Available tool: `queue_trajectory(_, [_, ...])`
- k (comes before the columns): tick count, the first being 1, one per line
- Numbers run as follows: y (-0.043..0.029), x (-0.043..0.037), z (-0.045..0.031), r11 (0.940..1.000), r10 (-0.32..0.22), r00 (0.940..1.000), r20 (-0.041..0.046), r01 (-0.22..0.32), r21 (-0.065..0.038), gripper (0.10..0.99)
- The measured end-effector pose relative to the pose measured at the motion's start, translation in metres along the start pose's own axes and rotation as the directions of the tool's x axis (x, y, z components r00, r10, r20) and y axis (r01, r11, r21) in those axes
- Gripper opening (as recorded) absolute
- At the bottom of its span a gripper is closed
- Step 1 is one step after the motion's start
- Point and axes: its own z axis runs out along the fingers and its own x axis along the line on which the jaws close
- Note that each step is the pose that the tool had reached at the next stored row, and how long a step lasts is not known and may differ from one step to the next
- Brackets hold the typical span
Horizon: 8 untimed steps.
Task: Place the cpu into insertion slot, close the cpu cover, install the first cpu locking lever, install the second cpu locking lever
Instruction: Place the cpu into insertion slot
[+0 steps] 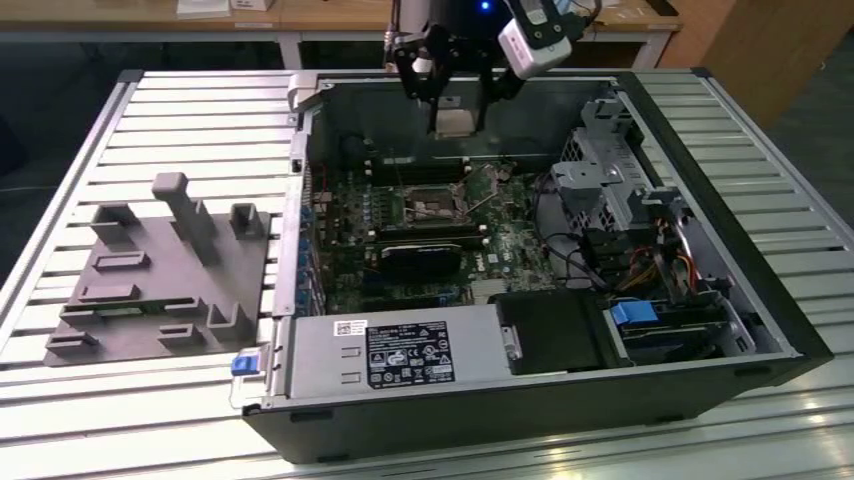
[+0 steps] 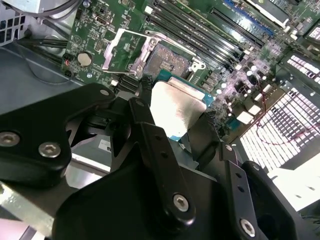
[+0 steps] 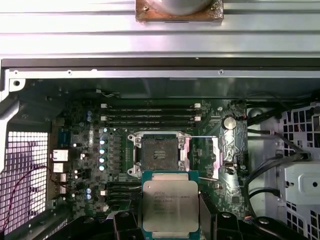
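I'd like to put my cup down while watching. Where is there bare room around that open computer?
Bare slatted table borders the grey fixture on its far and near sides, and the case on the exterior view's right. Inside the case is crowded: motherboard, cables, and the gripper holding the cpu.

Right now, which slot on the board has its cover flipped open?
The square socket, metal cover swung aside; the long memory slots have none. The gripper holds the chip.
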Motion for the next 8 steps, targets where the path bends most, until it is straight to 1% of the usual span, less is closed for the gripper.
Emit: queue_trajectory(8, [-0.0013, 0.0013, 0.0146, 1.0, 0.0, 1.0, 0.0003, 0.0, 0.0, 0.537])
